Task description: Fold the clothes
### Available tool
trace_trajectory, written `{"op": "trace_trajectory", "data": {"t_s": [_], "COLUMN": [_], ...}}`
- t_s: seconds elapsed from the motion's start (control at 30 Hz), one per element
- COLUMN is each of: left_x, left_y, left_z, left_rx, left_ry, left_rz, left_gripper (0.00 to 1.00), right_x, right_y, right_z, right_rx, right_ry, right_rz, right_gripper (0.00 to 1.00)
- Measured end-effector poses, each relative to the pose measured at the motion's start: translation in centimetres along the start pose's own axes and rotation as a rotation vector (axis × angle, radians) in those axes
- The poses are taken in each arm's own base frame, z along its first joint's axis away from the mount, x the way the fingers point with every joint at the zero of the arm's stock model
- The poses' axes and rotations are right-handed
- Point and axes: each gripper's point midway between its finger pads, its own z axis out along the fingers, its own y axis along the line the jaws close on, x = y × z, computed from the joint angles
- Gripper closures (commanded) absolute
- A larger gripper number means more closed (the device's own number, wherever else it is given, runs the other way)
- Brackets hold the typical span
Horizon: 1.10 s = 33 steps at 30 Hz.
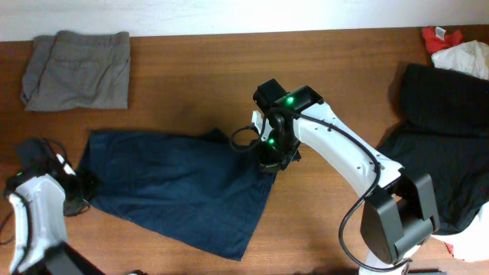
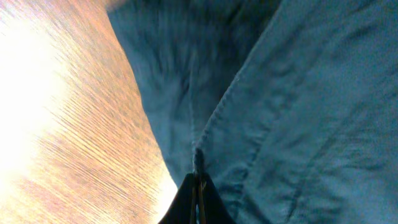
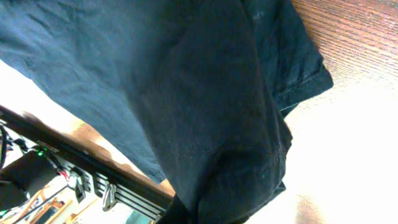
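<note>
We see the left gripper (image 2: 198, 183) with its two dark fingers pressed together on a stitched seam of the navy garment (image 1: 176, 191). A thin ridge of cloth is pinched between the tips. Ahead of those tips, and to one side, the fabric spreads in soft, matte, faintly creased folds. On the other side is the glossy, fine-grained wood of the table (image 1: 199, 61).

The right gripper (image 1: 269, 159) is closed on the opposite edge of the same garment. In its wrist view the cloth bunches and drapes thickly over the fingers, hiding them. A hemmed corner hangs out to one side over the wood.

From overhead, the garment lies stretched between the two grippers as a broad, uneven, plain sheet. It is wide near the right gripper and tapers to a point on the near side.

Beyond the left gripper sits a folded grey garment (image 1: 76, 69), squarish and flat. Out past the right gripper lies a rumpled black garment (image 1: 451, 130).
</note>
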Motion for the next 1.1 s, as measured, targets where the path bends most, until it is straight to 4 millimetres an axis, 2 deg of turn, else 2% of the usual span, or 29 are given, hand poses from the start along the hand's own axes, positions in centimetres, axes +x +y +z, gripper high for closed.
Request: {"op": "trace_trajectory", "data": {"t_s": [0.17,0.27,0.4,0.5,0.6,0.73,0.97,1.1], "left_x": [-3.8,-4.7,-4.9,-5.4,-6.4,-7.9,-8.5,-8.6], "left_y": [-1.3,-1.6,-1.2,0.0,0.7,1.4,2.5,2.9], "left_z": [-6.1,-7.8,-7.9,-7.9,-8.1,-8.7,-9.1,-9.3], "left_rx": [0.059,0.075,0.050,-0.023,-0.065,-0.110,-0.176,-0.195], "left_ry": [-0.218,-0.277,-0.286,-0.311,-0.352,-0.422,-0.458,-0.467], "left_rz": [0.006,0.007,0.002,-0.012,-0.031,-0.050,-0.069,-0.074], "left_gripper": [0.99,0.99,0.99,0.99,0.99,0.95,0.94,0.94], "right_x": [0.6,1.4,3.5,4.3,4.8,5.5,4.9,5.2], "right_y": [0.8,2.3,6.0,8.4,9.8,9.9,9.0,8.3], "right_z": [-0.2,0.4,2.1,3.1,4.0,4.8,4.8,5.6], "right_rx": [-0.004,0.002,0.010,0.006,0.023,0.083,0.153,0.166], "right_ry": [0.008,0.027,0.062,0.055,0.039,0.036,-0.006,0.002], "right_rz": [-0.019,-0.066,-0.188,-0.249,-0.274,-0.269,-0.225,-0.215], "right_gripper": [0.96,0.96,0.96,0.96,0.96,0.96,0.96,0.96]}}
